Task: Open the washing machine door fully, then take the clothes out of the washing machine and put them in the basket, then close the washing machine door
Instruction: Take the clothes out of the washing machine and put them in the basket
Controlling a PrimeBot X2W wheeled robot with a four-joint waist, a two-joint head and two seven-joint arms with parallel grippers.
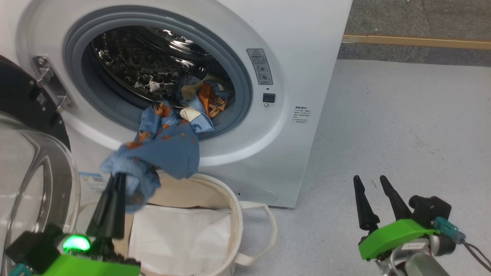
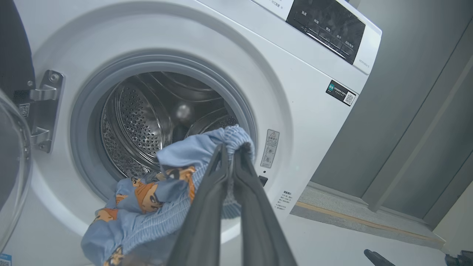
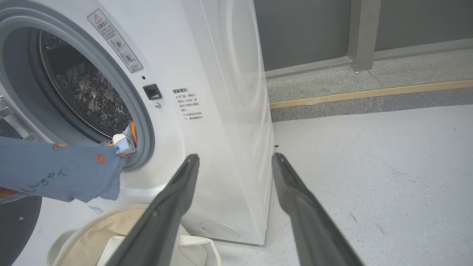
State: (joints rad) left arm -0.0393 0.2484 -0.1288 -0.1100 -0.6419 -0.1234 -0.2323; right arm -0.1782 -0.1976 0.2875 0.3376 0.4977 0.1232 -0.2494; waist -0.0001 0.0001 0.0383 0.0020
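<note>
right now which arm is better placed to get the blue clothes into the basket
Left. The left fingers are shut on the clothes, hanging over the basket. The right fingers stand open and empty, off to the side over the floor.

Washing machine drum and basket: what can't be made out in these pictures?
- Drum, head view: the blue garment pulled out over the ring hides how much laundry remains.
- Basket, head view: left claw and garment cover its left side.
- Door, head view: cut off by the left edge.
- Warning label, head view: print too small.
</note>
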